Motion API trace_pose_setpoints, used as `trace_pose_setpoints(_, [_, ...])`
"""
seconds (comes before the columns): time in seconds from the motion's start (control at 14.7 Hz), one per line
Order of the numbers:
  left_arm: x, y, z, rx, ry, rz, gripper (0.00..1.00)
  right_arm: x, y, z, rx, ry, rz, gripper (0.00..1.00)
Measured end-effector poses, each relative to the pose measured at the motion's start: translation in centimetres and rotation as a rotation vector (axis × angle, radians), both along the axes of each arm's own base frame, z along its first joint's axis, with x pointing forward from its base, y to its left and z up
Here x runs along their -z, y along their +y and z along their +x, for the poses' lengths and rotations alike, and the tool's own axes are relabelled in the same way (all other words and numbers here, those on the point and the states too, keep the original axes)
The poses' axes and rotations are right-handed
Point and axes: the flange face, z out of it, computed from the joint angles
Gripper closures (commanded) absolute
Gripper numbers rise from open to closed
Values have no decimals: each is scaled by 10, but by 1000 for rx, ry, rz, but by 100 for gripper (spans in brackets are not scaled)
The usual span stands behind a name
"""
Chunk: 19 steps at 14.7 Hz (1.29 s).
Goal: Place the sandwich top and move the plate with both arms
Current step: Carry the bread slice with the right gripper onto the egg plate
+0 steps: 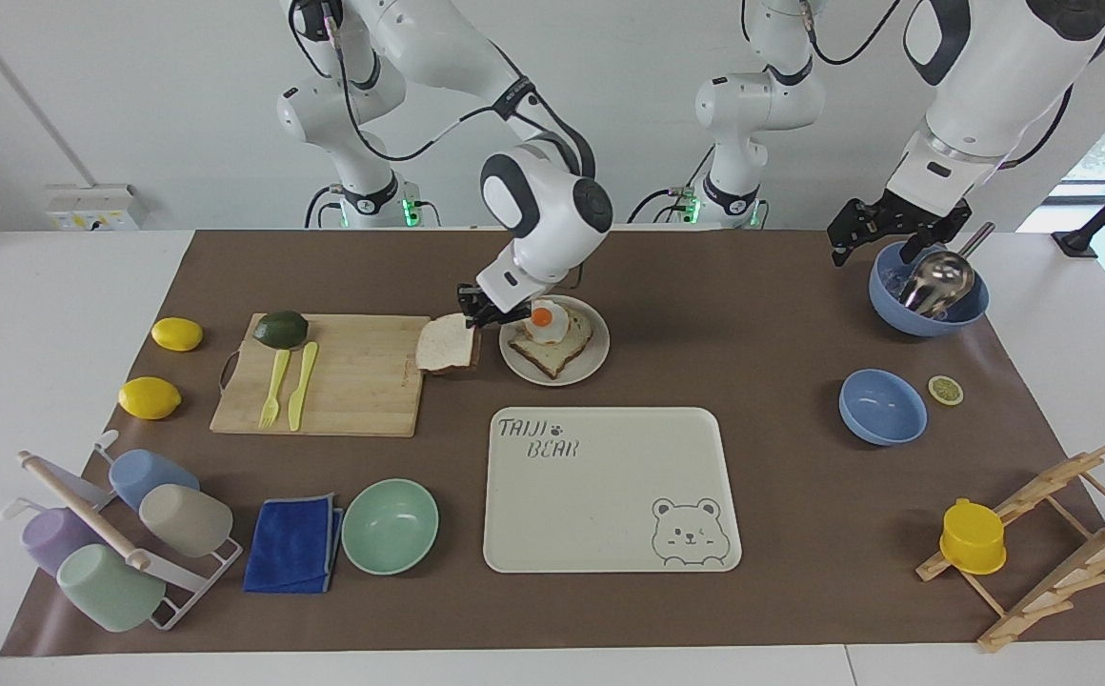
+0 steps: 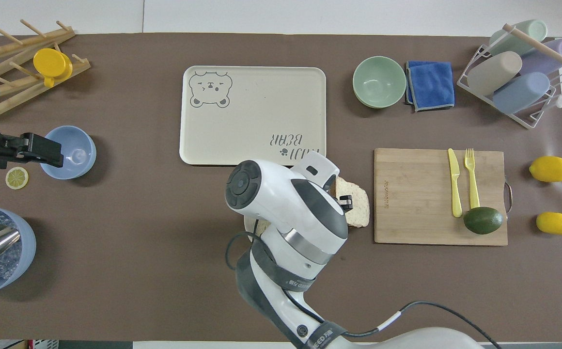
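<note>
The right gripper (image 1: 478, 315) is clamped on one edge of the sandwich top (image 1: 445, 347), which hangs tilted in the air — over the gap between the wooden cutting board (image 1: 343, 381) and the plate (image 1: 589, 360). In the overhead view the right arm's wrist covers most of the plate, and the sandwich top (image 2: 358, 207) shows beside the board's edge toward the plate. The plate rests on the brown mat, nearer to the robots than the cream tray (image 1: 610, 495), and carries a second bread slice topped with a fried egg (image 1: 547, 322). The cutting board holds an avocado (image 1: 280, 329), a yellow-green fork (image 1: 272, 389) and a knife (image 1: 303, 385). The left arm waits at its own end of the table: the left gripper (image 1: 881, 231) hovers near a small, empty blue bowl (image 1: 924, 310) — whether its jaws are apart or together cannot be told.
</note>
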Motion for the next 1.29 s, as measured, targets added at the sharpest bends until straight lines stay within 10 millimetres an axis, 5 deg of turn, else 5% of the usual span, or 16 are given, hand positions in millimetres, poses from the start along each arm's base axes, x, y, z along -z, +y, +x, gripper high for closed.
trace_pose_setpoints(0.41, [0,0,0,0,0,0,0,1,106,-71,-218,-40,80,100])
trace_pose_setpoints(0.88, [0,0,0,-1,0,0,0,31,110,-69,-252,-68,148,100])
trace_pose_setpoints(1.02, [0,0,0,-1,0,0,0,35,111,-67,-235,-65,199,51])
trace_pose_setpoints(1.16, [0,0,0,-1,0,0,0,35,115,-66,-214,-65,259,12])
trace_pose_setpoints(1.29, [0,0,0,-1,0,0,0,32,114,-61,-203,-72,284,1])
